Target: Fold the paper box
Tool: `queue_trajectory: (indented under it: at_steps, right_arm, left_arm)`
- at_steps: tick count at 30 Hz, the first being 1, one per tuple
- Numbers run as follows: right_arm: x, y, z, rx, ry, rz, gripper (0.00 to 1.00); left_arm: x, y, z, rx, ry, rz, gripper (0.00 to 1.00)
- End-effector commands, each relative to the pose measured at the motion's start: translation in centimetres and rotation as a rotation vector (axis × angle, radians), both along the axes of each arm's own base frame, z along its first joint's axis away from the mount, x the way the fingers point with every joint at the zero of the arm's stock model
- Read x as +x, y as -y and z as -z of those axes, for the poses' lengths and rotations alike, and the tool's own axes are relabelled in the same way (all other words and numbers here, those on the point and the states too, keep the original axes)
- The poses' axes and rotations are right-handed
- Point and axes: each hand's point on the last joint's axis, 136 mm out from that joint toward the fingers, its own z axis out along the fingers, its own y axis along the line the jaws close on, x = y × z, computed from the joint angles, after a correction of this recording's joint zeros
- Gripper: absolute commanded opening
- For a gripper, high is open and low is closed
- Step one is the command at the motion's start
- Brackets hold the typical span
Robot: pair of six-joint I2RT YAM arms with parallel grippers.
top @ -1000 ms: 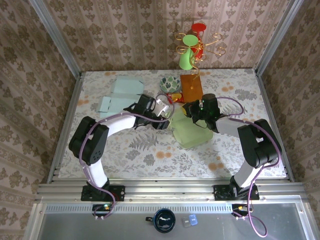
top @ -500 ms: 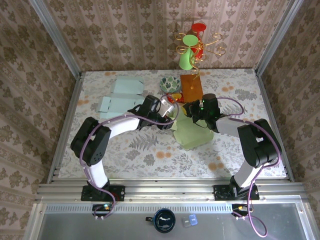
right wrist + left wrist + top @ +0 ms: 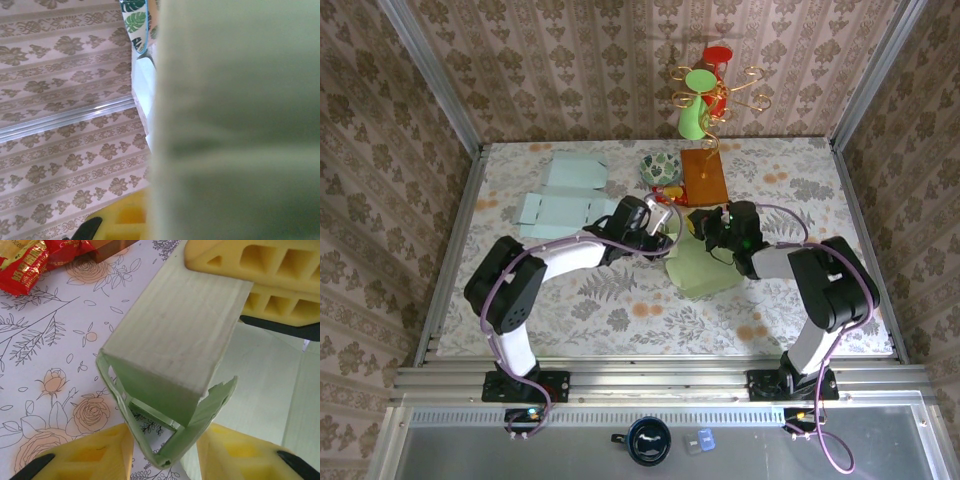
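Note:
The pale green paper box (image 3: 703, 265) lies half folded at the table's centre, between my two grippers. In the left wrist view its raised end (image 3: 175, 350) forms a V, and that corner sits in my left gripper (image 3: 165, 452), with both yellow fingers (image 3: 85, 455) touching its walls. My left gripper (image 3: 665, 222) is at the box's upper left corner. My right gripper (image 3: 707, 228) is at the far edge, and its stacked yellow fingers (image 3: 260, 262) are shut on the top panel. Blurred green card (image 3: 235, 125) hides the right finger in the right wrist view.
One flat pale blue box blank lies at the back left. A leaf-patterned bowl (image 3: 660, 165), an orange-brown board (image 3: 702, 175) and a red snack packet (image 3: 35, 260) sit just behind the box. A green and red cup stand (image 3: 700, 100) is at the far edge.
My left gripper has moved right onto the box's corner. The right gripper has shifted a little, and the box's near edge has drawn in slightly.

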Motion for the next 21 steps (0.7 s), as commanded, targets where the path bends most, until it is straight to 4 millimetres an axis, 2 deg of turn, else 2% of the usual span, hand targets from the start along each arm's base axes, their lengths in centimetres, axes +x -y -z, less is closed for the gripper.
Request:
queue_trajectory:
  at_steps: [1,21]
  right_arm:
    - [0.3,0.5,0.2,0.019,0.054,0.052,0.0]
    - [-0.8,-0.7,2.3,0.006,0.052,0.029,0.0]
  left_arm:
    - [0.2,0.2,0.8,0.008,0.014,-0.049,0.39]
    - [0.4,0.4,2.7,0.04,0.026,-0.158,0.38]
